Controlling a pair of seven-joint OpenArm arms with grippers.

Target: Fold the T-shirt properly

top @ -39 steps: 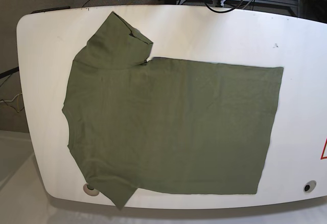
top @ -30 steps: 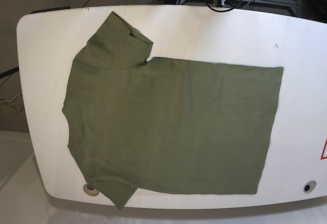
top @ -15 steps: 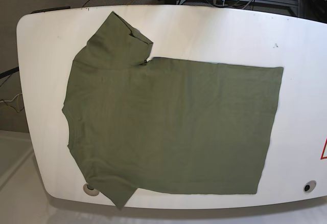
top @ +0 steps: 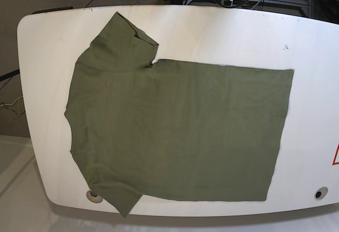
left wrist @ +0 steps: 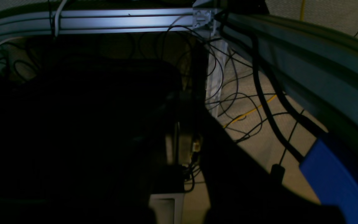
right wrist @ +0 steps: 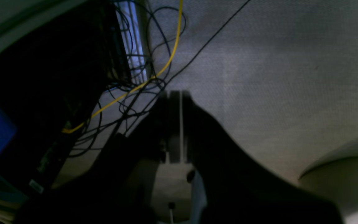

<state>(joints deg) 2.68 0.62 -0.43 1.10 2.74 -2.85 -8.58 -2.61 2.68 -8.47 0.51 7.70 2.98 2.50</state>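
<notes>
The olive T-shirt point(top: 180, 131) lies spread flat on the white table point(top: 222, 30), neckline to the left and hem to the right. One sleeve point(top: 121, 44) points to the far edge. The other sleeve point(top: 119, 197) hangs slightly over the near edge. Both arms are pulled back beyond the far edge, well away from the cloth. In the right wrist view my right gripper point(right wrist: 175, 96) is shut and empty, over grey floor. My left gripper point(left wrist: 179, 146) is a dark silhouette over floor and cables, shut with nothing in it.
Cables and aluminium frame rails point(left wrist: 120, 21) lie behind the table. The tabletop has a round hole near the front right corner point(top: 319, 193) and another by the near sleeve point(top: 94, 195). A red mark point(top: 336, 155) sits at the right edge.
The arm tips and cables at the far edge have drawn slightly further back out of the base view. The T-shirt has not moved.
</notes>
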